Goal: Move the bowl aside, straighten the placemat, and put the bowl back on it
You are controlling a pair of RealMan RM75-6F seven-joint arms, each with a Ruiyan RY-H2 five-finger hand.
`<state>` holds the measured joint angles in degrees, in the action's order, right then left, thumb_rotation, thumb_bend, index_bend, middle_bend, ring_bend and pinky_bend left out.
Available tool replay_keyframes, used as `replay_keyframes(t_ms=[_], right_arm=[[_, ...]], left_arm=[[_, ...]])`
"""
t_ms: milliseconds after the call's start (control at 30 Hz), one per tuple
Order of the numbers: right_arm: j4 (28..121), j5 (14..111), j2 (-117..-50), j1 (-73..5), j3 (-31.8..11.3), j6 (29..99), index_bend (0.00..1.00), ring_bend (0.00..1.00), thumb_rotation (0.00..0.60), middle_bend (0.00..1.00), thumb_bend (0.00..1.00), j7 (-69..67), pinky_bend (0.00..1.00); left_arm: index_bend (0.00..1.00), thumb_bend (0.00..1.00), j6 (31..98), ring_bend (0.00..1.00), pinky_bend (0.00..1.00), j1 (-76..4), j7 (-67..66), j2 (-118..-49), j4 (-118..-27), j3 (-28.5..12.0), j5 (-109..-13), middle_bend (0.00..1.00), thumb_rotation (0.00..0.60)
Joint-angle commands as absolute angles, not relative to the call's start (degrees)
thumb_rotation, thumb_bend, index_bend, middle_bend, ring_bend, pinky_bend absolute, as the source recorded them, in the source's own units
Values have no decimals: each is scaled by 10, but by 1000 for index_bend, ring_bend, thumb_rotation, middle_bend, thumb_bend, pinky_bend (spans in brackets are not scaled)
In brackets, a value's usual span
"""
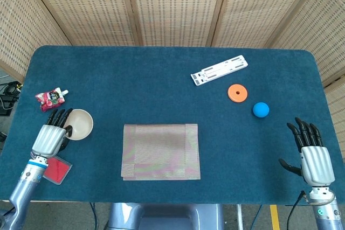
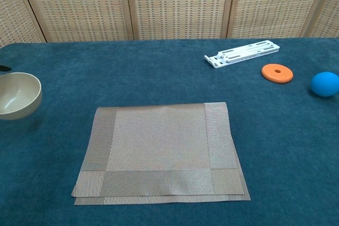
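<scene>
A cream bowl (image 1: pixel 79 124) is held at the table's left side by my left hand (image 1: pixel 49 138), whose fingers wrap its near-left rim. In the chest view only the bowl (image 2: pixel 17 95) and a black fingertip show at the left edge, and I cannot tell whether it touches the cloth. The brown woven placemat (image 1: pixel 160 151) lies bare near the front middle, folded over along its back side. My right hand (image 1: pixel 314 157) hovers at the front right corner, fingers spread, holding nothing.
A red square card (image 1: pixel 57 169) lies under my left wrist. A red pouch (image 1: pixel 50 98) sits at far left. A white rack (image 1: pixel 219 70), an orange disc (image 1: pixel 237 92) and a blue ball (image 1: pixel 261 110) lie at the back right.
</scene>
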<state>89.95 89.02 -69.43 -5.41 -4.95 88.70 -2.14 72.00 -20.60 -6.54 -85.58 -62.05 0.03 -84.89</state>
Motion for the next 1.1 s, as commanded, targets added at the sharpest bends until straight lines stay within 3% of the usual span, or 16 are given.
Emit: replay_keyframes(t_ms=[33,233,400,500,667,933,1100], right_arm=[[899,889,-694,-54,-50,887,127,0,600,0,138,-23,0],[899,889,-693,-55,-50,885,127,0,600,0,139,-24,0],[899,889,-693,-54,-50,886,127,0,600,0,139,-24,0],[900,890,-694,-54,-50,886,127,0,600,0,138,-24,0],[900,889,-694,-54,-50,887,127,0,600,0,139,-24,0],[902,890,-693,-53,-50,889,127,0,600,0,138,-27,0],[903,889,-692,-53,-51,889,128,0,600,0,139,-28,0]], left_arm=[[659,490,706,0,0,-205,-59,-867,-601,0,-840,0,600],[580,440,693,0,0,-205,-63,-872,-591,-1,-835,0,600],[372,100,690,0,0,-203,-65,-864,-601,-4,-830,0,600],[274,31,692,0,0,-202,-61,-856,-611,-5,-830,0,600],[233,29,699,0,0,-201,-57,-840,-632,-7,-834,0,600],[434,226,747,0,0,-198,-49,-807,-723,-5,-874,0,600],[442,249,772,0,0,-198,-76,-806,-789,16,-925,0,600]])
